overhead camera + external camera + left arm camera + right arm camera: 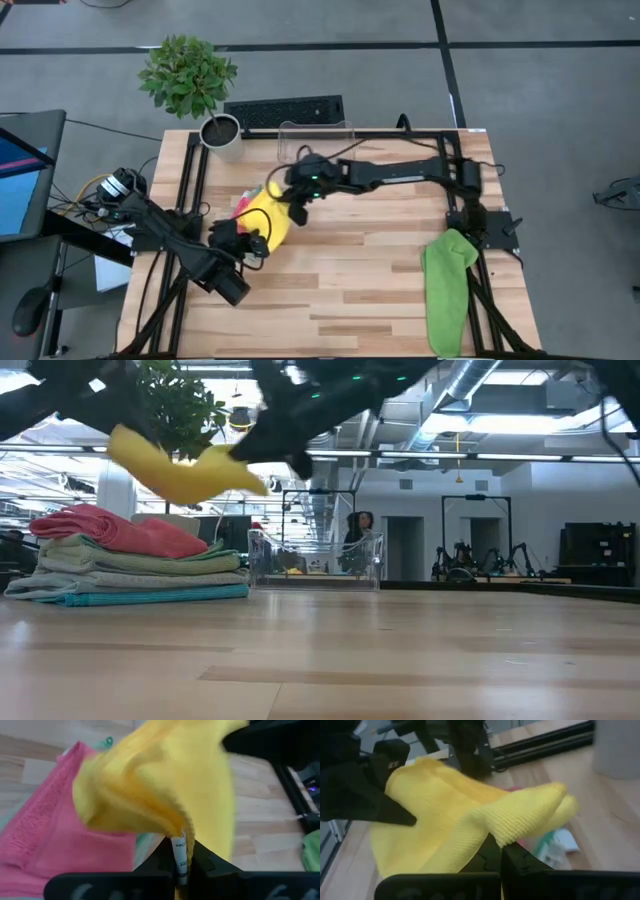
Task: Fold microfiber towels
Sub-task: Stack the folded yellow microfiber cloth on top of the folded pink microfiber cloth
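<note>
Both grippers are lifting your yellow towel (268, 212) above the folded stack (130, 565).
Left gripper (179, 865) and right gripper (501, 851) are each pinching an edge; bare tabletop (360, 270) is lying open alongside.

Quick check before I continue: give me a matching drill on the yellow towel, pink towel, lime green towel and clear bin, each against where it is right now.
Things:
1. yellow towel
2. pink towel
3. lime green towel
4. clear bin

Places:
A. lying on the table's right side
B. at the table's far edge, beside the plant pot
C. held in the air by both grippers
D. on top of the folded stack

Pairs: 1-C, 2-D, 3-A, 4-B
</note>
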